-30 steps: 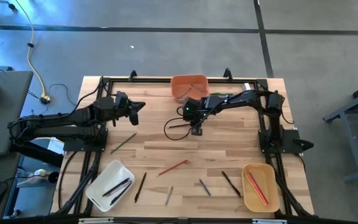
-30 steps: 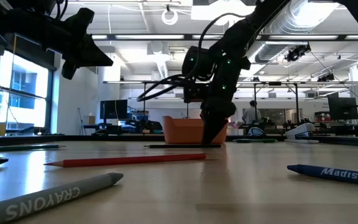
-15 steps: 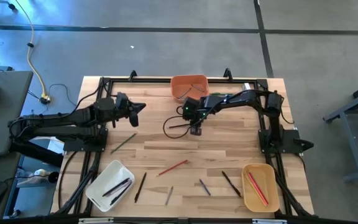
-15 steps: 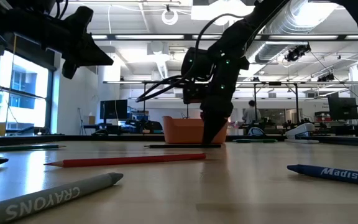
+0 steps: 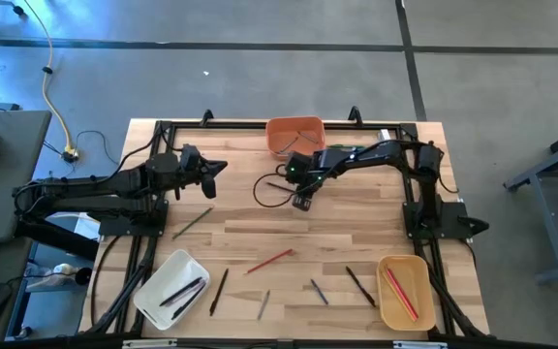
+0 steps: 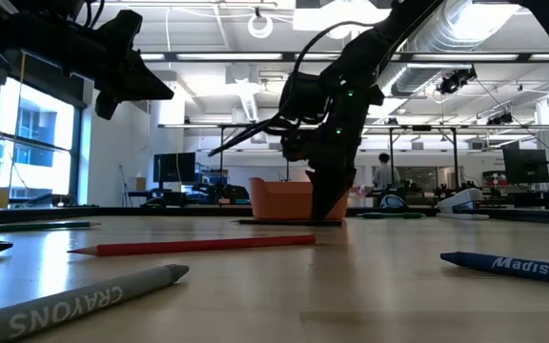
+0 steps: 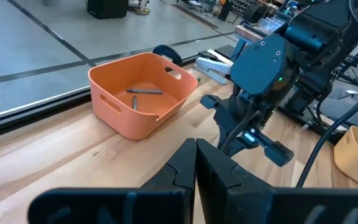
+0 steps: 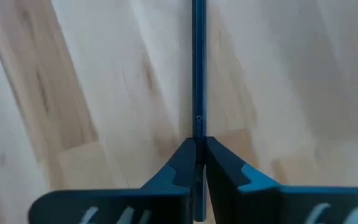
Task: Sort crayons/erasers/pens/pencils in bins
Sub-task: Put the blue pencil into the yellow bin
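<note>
My right gripper (image 5: 301, 202) points steeply down at the wooden table (image 5: 356, 233), just in front of the orange bin (image 5: 295, 136), shut on a thin dark stick (image 8: 197, 74). In the low view this stick (image 6: 279, 222) lies flat, reaching out from the gripper (image 6: 328, 215). My left gripper (image 5: 219, 165) hangs shut above the table's left part and touches nothing. The white bin (image 5: 170, 288) holds dark sticks, and the tan-yellow bin (image 5: 402, 289) holds red ones. My right gripper pinches the dark stick near one end (image 8: 197, 132) between its two fingers. The fingers come from above, pointing steeply down, one on each side of the stick. The stick lies on the table, its long part reaching away from the gripper.
Loose sticks lie across the near half: a red pencil (image 5: 270, 260), a green one (image 5: 192, 222), black ones (image 5: 219, 289) (image 5: 360, 285), a grey one (image 5: 263, 303) and a blue one (image 5: 319, 291). The orange bin (image 7: 143, 93) holds two crayons. A cable loop (image 5: 260, 194) hangs beside my right gripper.
My right gripper has stayed at the same spot on the table while its wrist has rolled. The dark stick under it has swung a little on the table and looks shorter in the low view.
</note>
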`<state>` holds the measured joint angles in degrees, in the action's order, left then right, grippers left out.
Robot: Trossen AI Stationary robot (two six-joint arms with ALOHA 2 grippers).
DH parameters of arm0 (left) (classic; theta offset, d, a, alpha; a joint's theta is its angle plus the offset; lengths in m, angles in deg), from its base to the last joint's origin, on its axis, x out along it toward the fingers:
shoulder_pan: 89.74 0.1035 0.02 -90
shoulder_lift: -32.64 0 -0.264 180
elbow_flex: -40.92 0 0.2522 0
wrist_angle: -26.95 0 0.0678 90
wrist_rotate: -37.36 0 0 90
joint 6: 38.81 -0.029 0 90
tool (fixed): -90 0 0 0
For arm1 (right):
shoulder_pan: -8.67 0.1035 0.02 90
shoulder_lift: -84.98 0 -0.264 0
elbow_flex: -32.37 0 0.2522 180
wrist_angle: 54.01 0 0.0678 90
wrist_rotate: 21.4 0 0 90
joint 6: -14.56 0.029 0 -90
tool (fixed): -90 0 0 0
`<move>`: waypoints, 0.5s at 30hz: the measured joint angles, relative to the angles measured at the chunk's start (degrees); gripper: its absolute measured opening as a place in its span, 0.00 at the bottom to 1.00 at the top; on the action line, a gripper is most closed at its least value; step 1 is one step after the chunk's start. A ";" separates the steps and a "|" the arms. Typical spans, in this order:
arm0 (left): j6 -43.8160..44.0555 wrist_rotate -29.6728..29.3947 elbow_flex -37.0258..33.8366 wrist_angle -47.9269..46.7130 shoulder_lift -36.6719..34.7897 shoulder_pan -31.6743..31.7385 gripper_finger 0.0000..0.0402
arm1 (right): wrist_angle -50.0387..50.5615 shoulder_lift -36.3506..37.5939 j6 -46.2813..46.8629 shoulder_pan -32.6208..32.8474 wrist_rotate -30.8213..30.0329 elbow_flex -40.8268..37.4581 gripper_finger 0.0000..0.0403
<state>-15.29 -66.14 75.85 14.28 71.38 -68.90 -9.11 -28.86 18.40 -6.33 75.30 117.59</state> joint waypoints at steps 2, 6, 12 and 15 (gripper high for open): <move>-0.14 -0.08 0.00 0.00 0.00 0.02 0.00 | 0.99 1.31 2.47 0.04 0.48 -0.24 0.02; -0.37 -0.51 0.00 0.00 -0.02 0.02 0.00 | 2.63 4.70 8.87 0.13 0.93 -0.37 0.01; -0.89 -0.87 0.00 0.00 0.00 0.02 0.00 | 6.93 11.44 18.88 1.41 0.52 -0.28 0.02; -1.22 -0.87 0.00 0.00 -0.01 0.02 0.00 | 8.95 16.58 25.05 3.28 0.64 -0.18 0.02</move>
<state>-16.51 -67.01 75.85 14.28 71.37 -68.88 -0.17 -12.28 43.46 -3.05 75.93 117.41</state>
